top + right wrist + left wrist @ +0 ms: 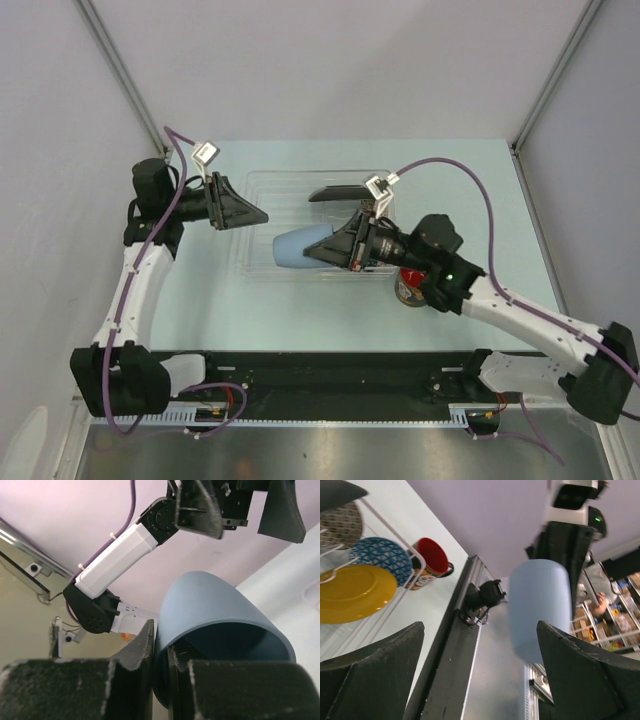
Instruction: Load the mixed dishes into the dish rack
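A pale, flat table (200, 300) is shown from above. 2 things are borne directly by it. The clear dish rack (262, 182) is set toward the far middle. The red-inside dark mug (410, 283) is placed on the bare surface just beside the rack's near right corner, and its red interior is partly hidden in the top view. A black rail (330, 365) is fixed along the near edge

Rim of small light-blue cup (220, 605) in right claw (161, 647)
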You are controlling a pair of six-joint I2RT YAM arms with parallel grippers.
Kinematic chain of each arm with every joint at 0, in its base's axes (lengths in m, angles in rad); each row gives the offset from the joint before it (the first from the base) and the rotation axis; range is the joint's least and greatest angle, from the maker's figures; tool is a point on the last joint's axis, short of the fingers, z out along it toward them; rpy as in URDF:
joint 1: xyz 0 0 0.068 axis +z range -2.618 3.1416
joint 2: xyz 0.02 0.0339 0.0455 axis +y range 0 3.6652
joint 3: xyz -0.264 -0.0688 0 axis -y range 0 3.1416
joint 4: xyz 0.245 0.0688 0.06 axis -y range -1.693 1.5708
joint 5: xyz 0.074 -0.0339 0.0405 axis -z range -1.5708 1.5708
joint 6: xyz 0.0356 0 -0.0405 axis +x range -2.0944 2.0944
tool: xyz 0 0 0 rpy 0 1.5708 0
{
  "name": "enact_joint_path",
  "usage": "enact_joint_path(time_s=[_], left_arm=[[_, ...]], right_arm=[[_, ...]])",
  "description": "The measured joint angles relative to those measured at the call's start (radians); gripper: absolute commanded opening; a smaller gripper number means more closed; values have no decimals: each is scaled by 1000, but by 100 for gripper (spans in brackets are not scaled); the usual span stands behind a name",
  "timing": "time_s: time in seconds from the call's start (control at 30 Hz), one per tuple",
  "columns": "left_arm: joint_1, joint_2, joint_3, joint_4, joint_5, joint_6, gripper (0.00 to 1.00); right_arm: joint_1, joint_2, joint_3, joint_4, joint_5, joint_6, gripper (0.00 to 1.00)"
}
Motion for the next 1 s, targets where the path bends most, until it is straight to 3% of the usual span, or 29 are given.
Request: enact_joint_path(time_s=[0.23,0.67,1.0], left_arm=[[-42,-42,0,71,63,-89,100],[-112,-89,0,73,69,-117,100],[-126,-114,-4,104,59,-124,100]], right_arm=[[-7,142,-6,206,-74,115,0],[-46,329,-6,497,-116,229,0],[-59,385,-6,681,-126,313,0]])
